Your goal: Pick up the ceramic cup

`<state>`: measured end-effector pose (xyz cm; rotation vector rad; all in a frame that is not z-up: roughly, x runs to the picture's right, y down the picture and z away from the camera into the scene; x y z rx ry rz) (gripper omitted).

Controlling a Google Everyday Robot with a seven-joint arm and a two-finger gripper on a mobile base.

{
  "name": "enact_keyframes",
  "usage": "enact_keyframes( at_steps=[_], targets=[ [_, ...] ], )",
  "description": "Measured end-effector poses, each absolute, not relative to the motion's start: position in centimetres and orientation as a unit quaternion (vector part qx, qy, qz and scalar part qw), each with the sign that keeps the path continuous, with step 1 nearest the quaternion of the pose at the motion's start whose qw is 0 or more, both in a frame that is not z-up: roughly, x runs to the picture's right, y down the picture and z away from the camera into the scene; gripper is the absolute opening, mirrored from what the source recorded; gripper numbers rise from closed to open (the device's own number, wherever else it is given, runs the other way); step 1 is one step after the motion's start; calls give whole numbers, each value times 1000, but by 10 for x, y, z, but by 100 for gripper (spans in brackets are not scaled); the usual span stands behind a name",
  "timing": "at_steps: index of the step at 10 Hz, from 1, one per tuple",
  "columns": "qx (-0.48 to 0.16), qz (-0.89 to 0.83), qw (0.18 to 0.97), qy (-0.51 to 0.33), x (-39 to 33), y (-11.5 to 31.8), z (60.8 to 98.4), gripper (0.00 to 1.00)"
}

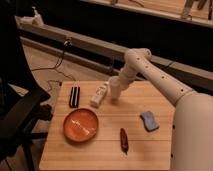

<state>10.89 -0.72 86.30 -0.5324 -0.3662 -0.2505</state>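
My gripper point(114, 93) is at the end of the white arm, low over the far middle of the wooden table point(105, 150), just right of the white carton point(99, 95). A small pale shape sits right at the gripper, where the ceramic cup point(114, 96) seems to stand. The arm's end covers most of it, and I cannot separate the cup clearly from the gripper. The round orange plate point(80, 124) lies at the front left, apart from the gripper.
A black ribbed object point(74, 96) lies left of the carton. A dark red oblong thing point(123, 140) lies near the front, and a blue-grey sponge point(149, 121) lies to its right. A black chair point(17, 120) stands at the table's left. A bench runs behind.
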Motion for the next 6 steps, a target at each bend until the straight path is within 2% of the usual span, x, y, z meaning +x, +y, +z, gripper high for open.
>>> enact_keyframes(
  at_steps=[3,6],
  targets=[
    [-252,-129,940,-188,107,-38,826,6],
    [-254,-130,939,-194,109,-52,805,6]
  ],
)
